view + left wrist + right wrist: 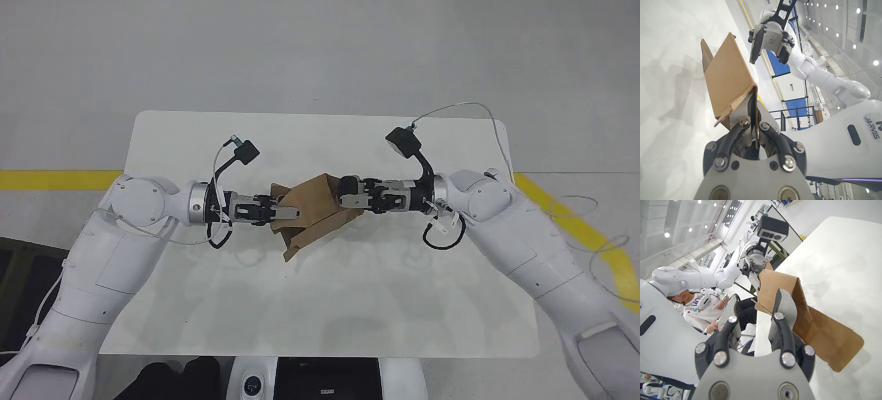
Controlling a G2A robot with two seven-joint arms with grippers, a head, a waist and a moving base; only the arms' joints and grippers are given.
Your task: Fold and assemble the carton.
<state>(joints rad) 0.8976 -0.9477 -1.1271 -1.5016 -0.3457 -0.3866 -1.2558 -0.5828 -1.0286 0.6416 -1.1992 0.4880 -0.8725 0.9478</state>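
A white table [420,300] is standing in a bright, high-ceilinged hall, with a yellow line running along the floor to its left and right. The brown cardboard carton [312,212] is hanging above the table's middle, half-formed. Its panels are leaning at angles and one flap is pointing toward 7 o'clock. It is being held well clear of the table by the left gripper.

The left gripper [752,106] is lying at the carton's 9 o'clock side, jaws pressed together on the edge of a panel beside a folded corner, where the board is crumpling a little. The right gripper [757,296] is hanging at the carton's 2 o'clock side with its fingers spread and nothing between them.

The carton is looking light and thin. It is probably stiff across each flat panel but ready to hinge at the scored creases, and likely to swing about the single pinch if pushed. A hold on a flat panel close to a crease should be steering it best, since free flap ends are likely to bend and edges to crush.
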